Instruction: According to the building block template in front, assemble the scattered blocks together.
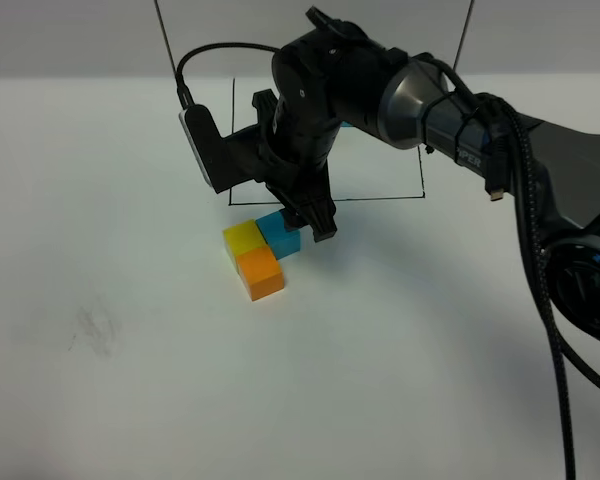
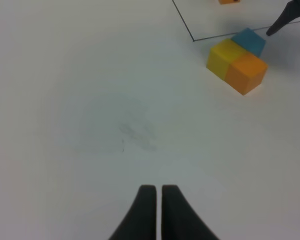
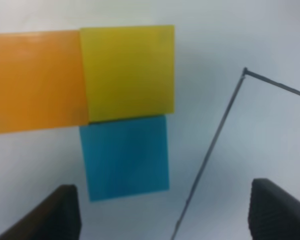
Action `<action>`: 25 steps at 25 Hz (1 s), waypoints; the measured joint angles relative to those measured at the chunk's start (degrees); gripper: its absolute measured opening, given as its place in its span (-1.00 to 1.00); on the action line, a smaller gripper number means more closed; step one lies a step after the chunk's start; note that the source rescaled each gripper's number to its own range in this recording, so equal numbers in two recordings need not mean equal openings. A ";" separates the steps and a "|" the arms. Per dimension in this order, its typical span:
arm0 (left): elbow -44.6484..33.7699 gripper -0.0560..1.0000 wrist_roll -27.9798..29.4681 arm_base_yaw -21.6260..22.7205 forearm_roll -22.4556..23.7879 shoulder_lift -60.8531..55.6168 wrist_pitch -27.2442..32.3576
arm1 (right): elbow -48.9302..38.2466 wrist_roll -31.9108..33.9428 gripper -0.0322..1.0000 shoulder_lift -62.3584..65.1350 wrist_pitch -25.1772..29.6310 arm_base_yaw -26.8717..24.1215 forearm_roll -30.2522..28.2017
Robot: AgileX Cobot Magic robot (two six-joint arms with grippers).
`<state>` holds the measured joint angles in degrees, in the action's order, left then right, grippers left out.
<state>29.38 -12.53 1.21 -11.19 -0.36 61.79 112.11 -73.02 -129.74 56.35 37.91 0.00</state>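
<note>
- a plain white table fills the scene, with a pale grey wall band along the far edge in the high view.
- a thin black drawn rectangle is marked on the table; the right arm covers most of it, and only a sliver of light blue shows inside it in the high view.
- in the left wrist view an orange piece of the building block template sits inside that outline, cut off by the frame edge.
- the three scattered blocks lie just outside the outline's near line, pressed together in an l.
- the yellow cube is the corner; the light blue cube touches one of its sides and the orange cube touches another.
- the right gripper hangs just over the light blue cube, fingers spread wide; in its wrist view the two dark fingertips stand well apart with nothing between them.
- the left gripper is held high and back, facing bare table, well apart from the cubes, its two dark fingers pressed together on nothing.
- a faint grey smudge marks the table to the left.
</note>
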 joint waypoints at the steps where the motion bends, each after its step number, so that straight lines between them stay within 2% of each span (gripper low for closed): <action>1: 0.00 -0.88 0.00 0.00 0.00 0.00 0.00 | 0.00 0.27 0.39 0.74 0.70 0.00 0.00; 4: 0.00 -0.88 0.00 0.00 0.00 0.00 0.00 | 0.00 2.15 0.08 2.46 2.97 0.00 -0.42; 7: 0.00 -0.88 0.00 0.00 0.00 0.00 0.00 | 0.00 5.08 -0.61 2.64 5.69 0.00 -0.42; 9: 0.00 -0.88 0.00 0.00 0.00 0.00 0.00 | 0.00 6.71 -0.81 2.64 6.29 0.00 -0.34; 12: 0.00 -0.88 0.00 0.00 0.00 0.00 0.00 | 0.00 10.88 -0.90 2.64 6.29 0.00 -0.34; 17: 0.00 -0.88 0.00 0.00 0.00 0.00 0.00 | 0.00 19.39 -0.91 2.64 6.39 -0.75 -3.44; 20: 0.00 -0.88 0.00 0.00 0.00 0.00 0.00 | 0.00 21.28 -0.92 2.64 9.06 -3.20 -3.84; 23: 0.00 -0.88 0.00 0.00 0.00 0.00 0.00 | 0.00 21.76 -0.92 2.64 12.49 -7.03 -2.20; 25: 0.00 -0.88 0.00 0.00 0.00 0.00 0.00 | -0.14 22.33 -0.92 2.78 12.90 -9.37 -1.02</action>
<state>29.38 -12.53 1.21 -11.19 -0.36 61.79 111.97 -50.70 -126.96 69.24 28.54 -1.02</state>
